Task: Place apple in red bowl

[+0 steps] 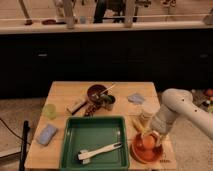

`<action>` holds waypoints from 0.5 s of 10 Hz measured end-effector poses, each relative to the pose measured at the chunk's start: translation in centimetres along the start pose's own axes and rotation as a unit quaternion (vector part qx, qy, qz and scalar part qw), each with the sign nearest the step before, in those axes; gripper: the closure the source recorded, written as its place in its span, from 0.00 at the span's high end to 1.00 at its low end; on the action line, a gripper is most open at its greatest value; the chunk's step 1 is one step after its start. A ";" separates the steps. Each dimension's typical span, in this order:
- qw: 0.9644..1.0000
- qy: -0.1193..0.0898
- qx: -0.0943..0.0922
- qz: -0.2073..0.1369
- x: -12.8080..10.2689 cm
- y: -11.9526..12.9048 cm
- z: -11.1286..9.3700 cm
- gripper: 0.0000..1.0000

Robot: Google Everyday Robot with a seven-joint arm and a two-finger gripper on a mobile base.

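Note:
The red bowl (pixel 145 151) sits at the front right corner of the wooden table (pixel 62 95). The apple (pixel 148 143) lies inside it, a little paler than the bowl. My gripper (pixel 149 135) comes down from the white arm (pixel 180 107) on the right and hangs right over the apple, at or touching its top. The bowl's right side is partly hidden by the arm.
A green tray (pixel 95 131) with a white utensil (pixel 99 151) lies front centre. A dark maroon bowl with a stick (pixel 97 92), a white cup (pixel 148 112), a blue cloth (pixel 136 98), a green cup (pixel 49 110) and a blue sponge (pixel 46 134) are around it.

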 end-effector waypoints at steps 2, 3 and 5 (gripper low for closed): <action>1.000 0.000 0.000 0.003 0.2 0.2 -0.1 0.80; 1.000 0.001 0.001 0.004 0.2 0.4 -0.1 0.80; 1.000 0.003 0.001 0.007 0.4 0.6 -0.3 0.80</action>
